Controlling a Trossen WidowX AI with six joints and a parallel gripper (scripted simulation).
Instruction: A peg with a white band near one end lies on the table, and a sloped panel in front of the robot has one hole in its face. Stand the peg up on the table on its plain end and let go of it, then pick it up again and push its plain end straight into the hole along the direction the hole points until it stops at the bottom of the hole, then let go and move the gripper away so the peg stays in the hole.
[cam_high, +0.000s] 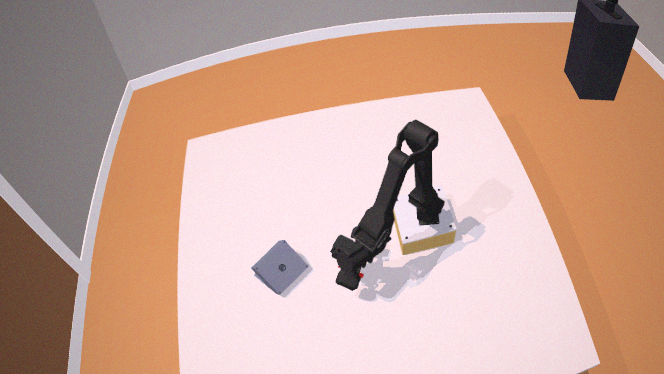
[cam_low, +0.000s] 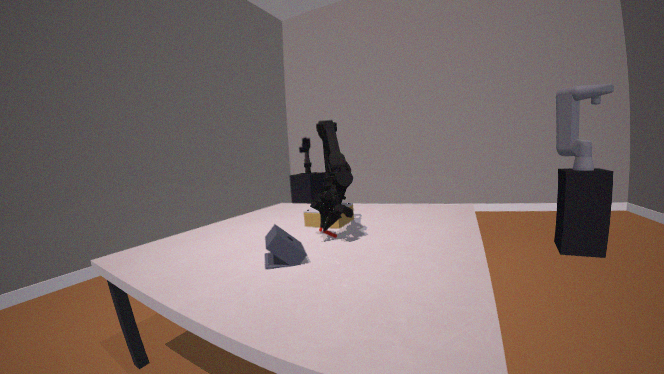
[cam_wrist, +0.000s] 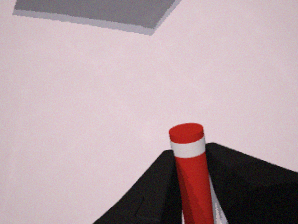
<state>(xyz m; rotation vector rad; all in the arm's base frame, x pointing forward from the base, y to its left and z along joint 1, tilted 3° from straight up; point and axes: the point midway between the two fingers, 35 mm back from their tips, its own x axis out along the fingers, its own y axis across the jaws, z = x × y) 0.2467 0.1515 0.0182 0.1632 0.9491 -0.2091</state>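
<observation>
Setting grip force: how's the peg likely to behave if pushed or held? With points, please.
Probably stiff: the red peg (cam_high: 361, 275) (cam_low: 328, 233) (cam_wrist: 194, 185) looks straight. If loose on its side, its round section would likely roll. It may pivot in the claw (cam_high: 348, 282) (cam_low: 324, 230) (cam_wrist: 191, 156), since the fingers pinch a curved side.

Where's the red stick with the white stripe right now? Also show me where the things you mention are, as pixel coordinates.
The red stick (cam_high: 361, 275) (cam_low: 329, 233) (cam_wrist: 194, 187) is gripped in the hand (cam_high: 350, 276) (cam_low: 324, 230) (cam_wrist: 189, 156); in the top view, it's just right of the grey sloped block (cam_high: 272, 260) (cam_low: 286, 245) (cam_wrist: 95, 12).
</observation>
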